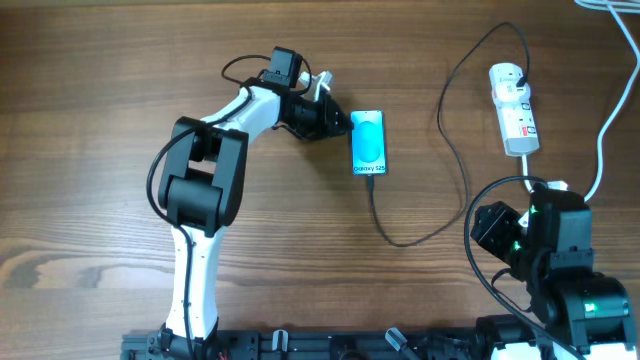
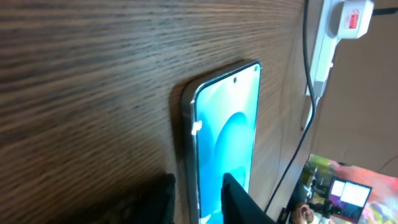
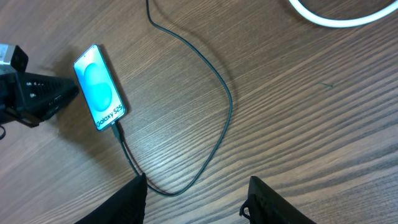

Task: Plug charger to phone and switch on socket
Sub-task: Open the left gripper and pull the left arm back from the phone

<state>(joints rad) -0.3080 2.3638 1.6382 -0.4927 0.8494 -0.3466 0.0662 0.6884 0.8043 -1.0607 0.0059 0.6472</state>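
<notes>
overlapping the phone (image 2: 227, 143), the left claw's (image 2: 198, 202) dark fingers (image 2: 239, 202) sit cropped.

**White links, black joints**

The left arm (image 1: 190, 270), on the left of the overhead frame, has slim white links joined by bulky, rounded black housings. A thin black cable (image 1: 226, 70) loops near its wrist. The left gripper (image 1: 340, 122) is black, and its fingers (image 2: 239, 202) look dark and blurred in the wrist view. The right arm (image 1: 560, 250), at lower right, is mostly black and boxy, with small green lights (image 1: 517, 245) and a small white part (image 1: 553, 186). The right gripper (image 3: 196, 180) is matte black.
</notes>
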